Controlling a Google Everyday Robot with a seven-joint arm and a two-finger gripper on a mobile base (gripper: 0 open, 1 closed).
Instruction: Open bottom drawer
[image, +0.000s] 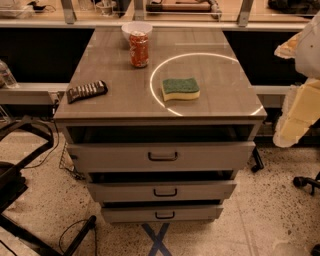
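The bottom drawer (162, 213) is the narrowest, lowest front of the grey-brown cabinet (160, 110), just above the floor. Its small dark bar handle (165, 215) sits at the centre. A thin dark gap shows above its front, and none of its inside is visible. My gripper (289, 131) is at the frame's right edge, on the pale yellowish-white arm, hanging to the right of the cabinet higher than the cabinet's top. It is well apart from the bottom drawer and touches nothing on the cabinet.
On the cabinet top stand a red can (139, 49), a white bowl (136, 29), a green sponge (180, 88) and a dark snack bag (87, 91). A black chair base (20, 190) is on the left, a chair wheel (301, 181) on the right, and a blue tape X (157, 241) on the floor in front.
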